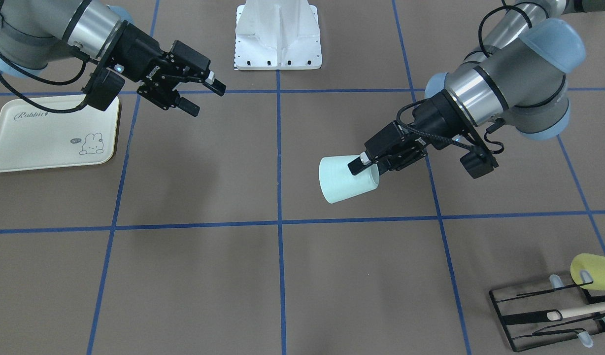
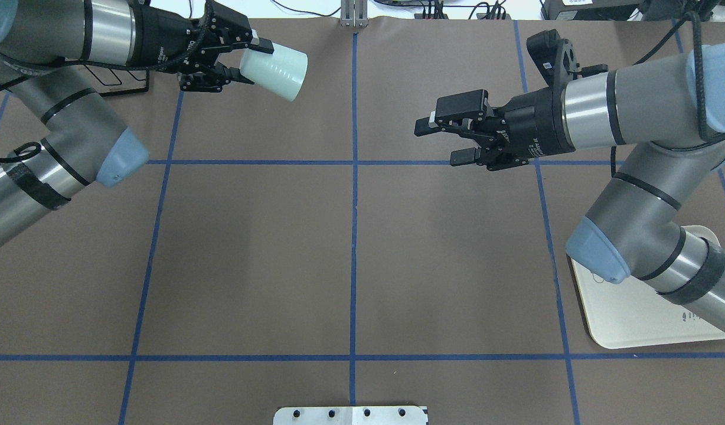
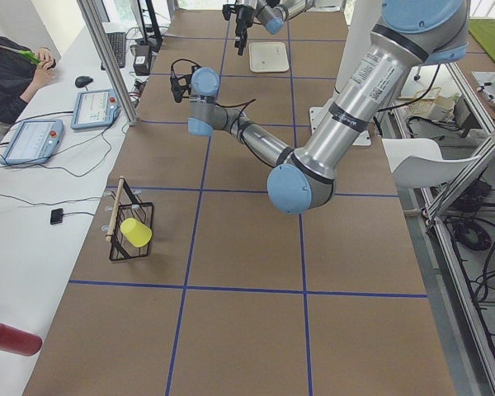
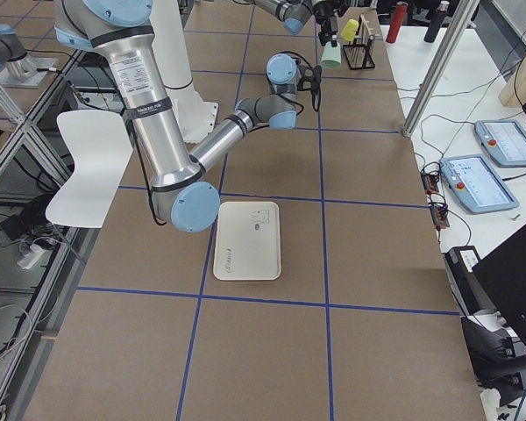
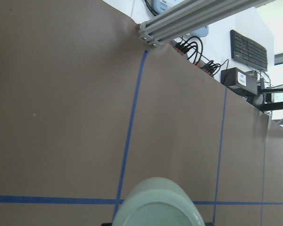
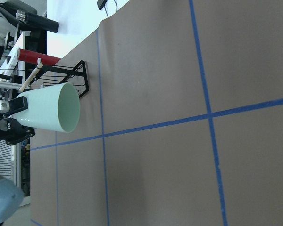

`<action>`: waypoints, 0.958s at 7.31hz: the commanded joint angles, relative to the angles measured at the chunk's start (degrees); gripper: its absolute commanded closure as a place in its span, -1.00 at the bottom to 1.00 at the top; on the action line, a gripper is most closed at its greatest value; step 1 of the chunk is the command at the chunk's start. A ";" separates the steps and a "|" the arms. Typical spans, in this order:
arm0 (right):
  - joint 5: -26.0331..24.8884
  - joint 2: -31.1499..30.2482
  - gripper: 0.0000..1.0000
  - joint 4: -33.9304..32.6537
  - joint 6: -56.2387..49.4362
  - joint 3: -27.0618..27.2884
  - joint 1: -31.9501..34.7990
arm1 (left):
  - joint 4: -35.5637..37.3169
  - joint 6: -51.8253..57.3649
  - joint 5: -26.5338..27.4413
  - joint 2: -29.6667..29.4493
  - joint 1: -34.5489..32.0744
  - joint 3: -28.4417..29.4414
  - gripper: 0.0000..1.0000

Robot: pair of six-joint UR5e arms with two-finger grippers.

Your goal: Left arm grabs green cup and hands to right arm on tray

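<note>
Two arms face each other across the brown table (image 2: 250, 265), which is marked into squares by blue tape lines (image 2: 353, 236). The left gripper (image 2: 254, 61) is closed on the narrow base end of the green cup (image 2: 283, 72), one finger on each side of it. The cup is tilted in the grasp, with its open mouth pointing away from the left arm (image 2: 61, 153) and towards the right arm (image 2: 646, 112). It is on the left arm's side of the central tape line and appears to be clear of the table surface, though no view shows the gap plainly. The right gripper (image 2: 437, 142) is well apart from the cup on the other side of that line. Its jaws are spread wide with nothing between them, and its fingertips are turned towards the cup's mouth. The tray (image 1: 36, 143) lies flat on the table at the right arm's side, near that arm's wrist and far from the cup. Its "Rabbit" script and bunny drawing face upward. At the table's left end, a black wire rack (image 1: 529, 315) carries a yellow-green cup (image 1: 595, 271) and a pale stick (image 1: 583, 310). A white mounting base (image 1: 278, 34) stands between the two arms.
</note>
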 commanded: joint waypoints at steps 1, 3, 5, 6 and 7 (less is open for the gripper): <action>-4.75 0.01 -0.98 11.55 7.45 -1.00 -3.26 | -12.50 -10.85 2.79 0.36 1.49 0.23 0.55; -12.57 0.01 -0.97 23.86 15.79 -1.62 -7.83 | -19.89 -17.36 4.45 0.62 3.07 0.22 0.55; -25.81 -0.25 -0.97 35.03 18.37 -1.71 -15.37 | -26.15 -18.44 14.17 1.58 10.43 0.23 0.55; -28.41 -0.34 -0.92 36.64 18.55 -1.71 -16.37 | -26.35 -18.97 14.31 1.59 10.72 -0.47 0.55; -29.13 -0.34 -0.77 36.66 18.64 -1.71 -16.38 | -26.96 -20.36 14.31 2.20 10.73 -0.91 0.55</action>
